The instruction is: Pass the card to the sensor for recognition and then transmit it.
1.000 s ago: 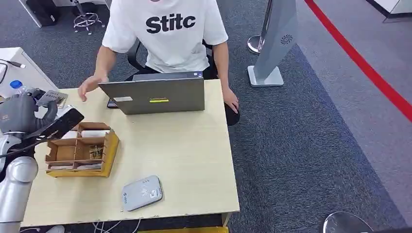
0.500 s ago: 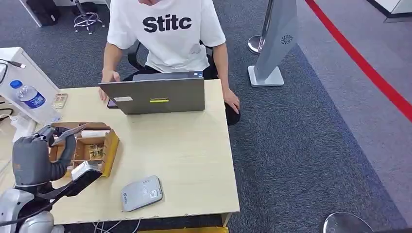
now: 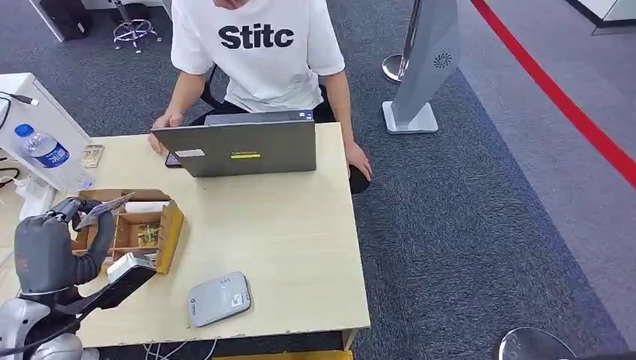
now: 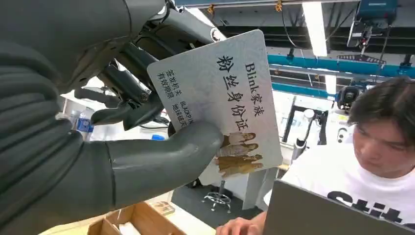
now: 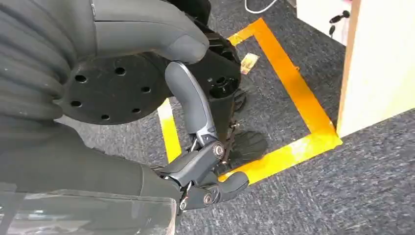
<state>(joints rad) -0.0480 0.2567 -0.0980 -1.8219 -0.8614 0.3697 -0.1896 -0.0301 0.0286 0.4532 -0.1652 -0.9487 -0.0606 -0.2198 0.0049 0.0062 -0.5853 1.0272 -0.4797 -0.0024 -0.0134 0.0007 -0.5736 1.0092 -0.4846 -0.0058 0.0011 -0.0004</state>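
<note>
My left hand (image 3: 54, 244) hangs over the table's left side, beside the cardboard box, and pinches a white card (image 3: 103, 209). In the left wrist view the card (image 4: 220, 98) carries printed characters and a small photo, with the thumb (image 4: 161, 161) pressed on its face and the dark fingers behind it. The grey card sensor (image 3: 218, 298) lies flat near the table's front edge, to the right of my left hand and apart from it. My right hand (image 5: 200, 166) hangs beside my body above the floor, its fingers loosely bent and holding nothing.
A cardboard divider box (image 3: 139, 229) sits next to my left hand. A laptop (image 3: 240, 148) stands at the table's far edge with a person (image 3: 255, 52) seated behind it. A water bottle (image 3: 46, 150) and a small card (image 3: 92, 155) lie at the far left.
My left hand came down from the far left by the bottle towards the front edge with the card, then almost stopped. The person's hand drew back behind the laptop.
</note>
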